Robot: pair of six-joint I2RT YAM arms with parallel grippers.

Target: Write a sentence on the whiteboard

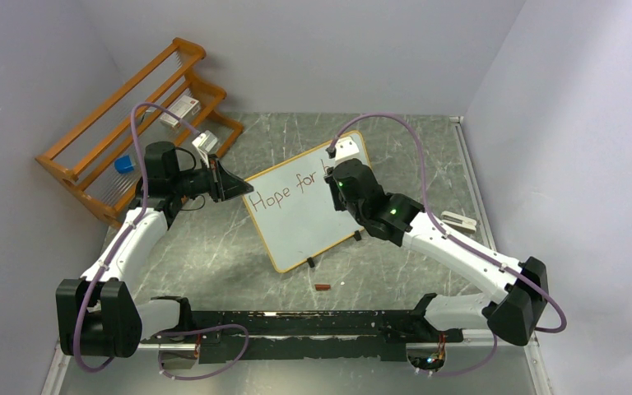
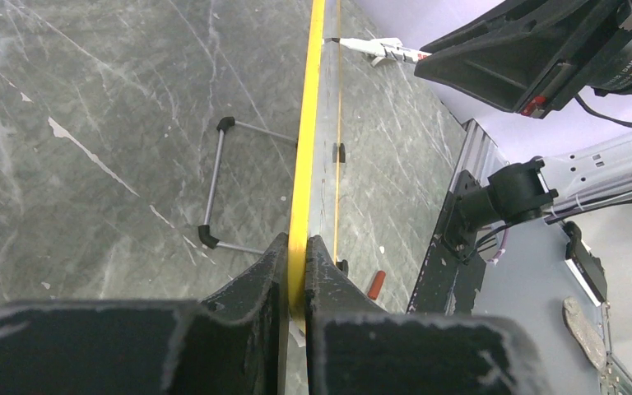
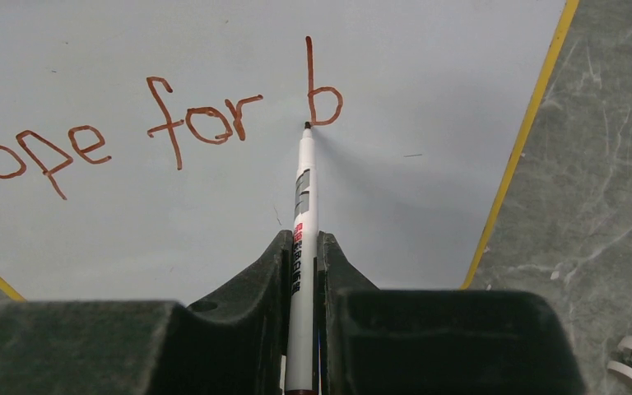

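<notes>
Yellow-rimmed whiteboard point(image 1: 304, 230) bears reddish "Hope for b".

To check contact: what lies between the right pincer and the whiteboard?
A marker, held by the right pincer, its tip on the whiteboard at the b; seen in the right wrist view.

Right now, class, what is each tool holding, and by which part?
The left tool clamps the whiteboard by its edge. The right tool grips a marker by its barrel, tip on the whiteboard.

Wooden rack point(image 1: 132, 123) crowds the left; table point(image 1: 296, 136) behind whiteboard point(image 1: 296, 226) lies open.
</notes>
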